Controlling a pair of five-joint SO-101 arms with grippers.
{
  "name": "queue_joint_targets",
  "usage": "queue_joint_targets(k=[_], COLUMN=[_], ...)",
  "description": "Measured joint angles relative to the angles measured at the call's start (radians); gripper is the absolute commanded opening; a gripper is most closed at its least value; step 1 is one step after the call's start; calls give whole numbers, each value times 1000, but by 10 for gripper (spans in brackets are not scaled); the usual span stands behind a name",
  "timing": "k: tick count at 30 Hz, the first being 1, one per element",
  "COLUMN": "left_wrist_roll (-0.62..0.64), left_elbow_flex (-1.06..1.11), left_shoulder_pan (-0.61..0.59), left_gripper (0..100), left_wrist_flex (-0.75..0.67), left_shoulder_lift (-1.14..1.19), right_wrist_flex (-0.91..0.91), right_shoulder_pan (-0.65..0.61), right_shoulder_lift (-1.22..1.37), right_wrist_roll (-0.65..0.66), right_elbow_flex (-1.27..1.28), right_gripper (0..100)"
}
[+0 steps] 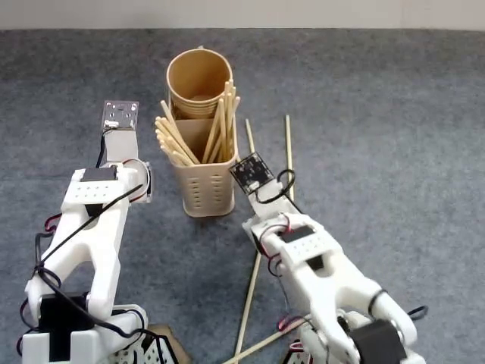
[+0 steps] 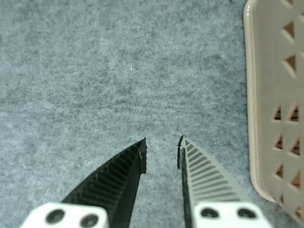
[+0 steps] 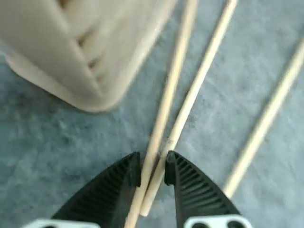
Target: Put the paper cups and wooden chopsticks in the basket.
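The beige basket (image 1: 204,189) stands mid-table holding stacked paper cups (image 1: 198,80) and a bundle of wooden chopsticks (image 1: 178,140). More chopsticks lie on the carpet right of it (image 1: 288,148) and toward the front (image 1: 250,296). My right gripper (image 3: 152,164) sits low beside the basket (image 3: 61,52), its fingers open around two chopsticks (image 3: 183,107) that cross between them. A third chopstick (image 3: 266,118) lies apart. My left gripper (image 2: 161,140) hovers over bare carpet on the basket's (image 2: 266,95) other side, slightly open and holding nothing.
Grey carpet covers the table. One chopstick (image 1: 265,345) lies slanted at the front edge near the right arm's base. The right arm's body covers part of the long chopstick in front of the basket.
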Motion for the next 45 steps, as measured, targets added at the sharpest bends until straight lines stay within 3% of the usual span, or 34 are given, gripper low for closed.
queue_joint_targets(k=[6,9,18,22,36,41,45], left_wrist_roll=[0,0,0,0,0,0,0], left_elbow_flex=[0,0,0,0,12,21,41], left_shoulder_pan=[0,0,0,0,0,2,14], left_gripper=[127,127,127,127,127,127,127], left_wrist_flex=[0,0,0,0,0,-17,-49], left_shoulder_lift=[0,0,0,0,0,0,0], right_wrist_flex=[-6,-8,-14,-8,-6,-6,-5], right_shoulder_pan=[2,2,60,95,230,219,106], right_shoulder_lift=[106,124,133,121,-362,-485,-496], right_wrist_roll=[2,2,-5,-74,-106,-106,-106], right_elbow_flex=[-35,-38,-55,-66,-69,-201,-427], right_gripper=[94,0,5,5,5,9,10])
